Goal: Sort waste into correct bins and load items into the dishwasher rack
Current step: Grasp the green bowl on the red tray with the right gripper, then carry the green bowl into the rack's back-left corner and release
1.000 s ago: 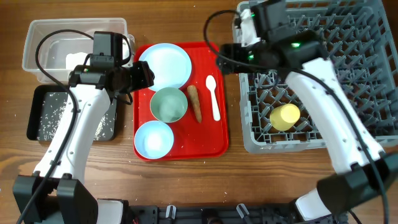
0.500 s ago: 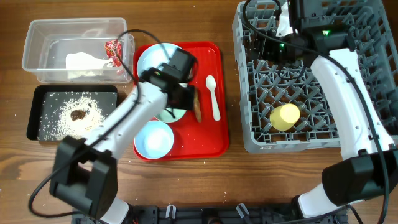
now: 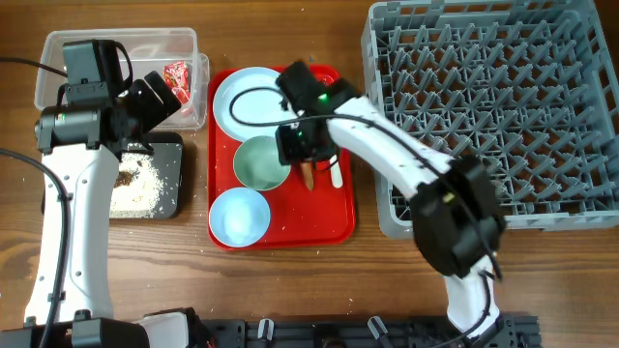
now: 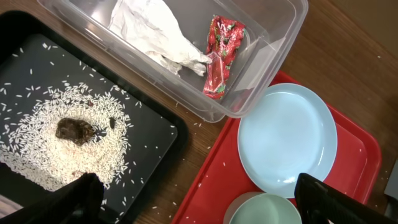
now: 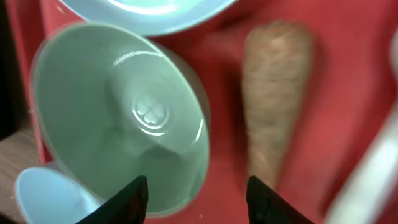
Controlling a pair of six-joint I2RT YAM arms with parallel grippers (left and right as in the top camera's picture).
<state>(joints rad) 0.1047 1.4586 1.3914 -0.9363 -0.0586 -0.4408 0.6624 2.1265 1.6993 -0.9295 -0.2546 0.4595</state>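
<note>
- fingers (image 4: 81, 196) of the left gripper (image 4: 198, 183) are spread wide with nothing between them. on my feed it hangs above the spot where the clear tub (image 4: 280, 31), the black tray (image 4: 155, 134) and the red serving tray (image 3: 329, 227) come near one another.
- the right gripper (image 5: 198, 190) is parted too and carries nothing. it hangs low over the red serving tray, and the right-hand rim of the pale-green bowl (image 5: 118, 112) shows between its fingertips. i cannot tell whether either finger touches the bowl.
- the clear tub holds the crumpled white napkin (image 4: 155, 31) and the red-and-white wrapper (image 4: 221, 56), lying against each other, with the wrapper nearer the red tray's end.
- the black tray sits just beside the tub. the white rice-like crumbs (image 4: 43, 149) are spread over it in a patch, and the small brown lump (image 4: 73, 129) sits within that patch.
- the brown stick-shaped food scrap (image 5: 277, 93) lies flat on the red tray just beside the pale-green bowl, on the rack's side.
- the pale-blue plate (image 4: 287, 140) lies at the far end of the red tray, the pale-green bowl is in the middle, and the light-blue bowl (image 3: 239, 217) is at the near end. both bowls stand upright.
- the dishwasher rack (image 3: 503, 97) stands to the right of the red tray, and the right arm (image 3: 387, 155) crosses above its near-left corner.
</note>
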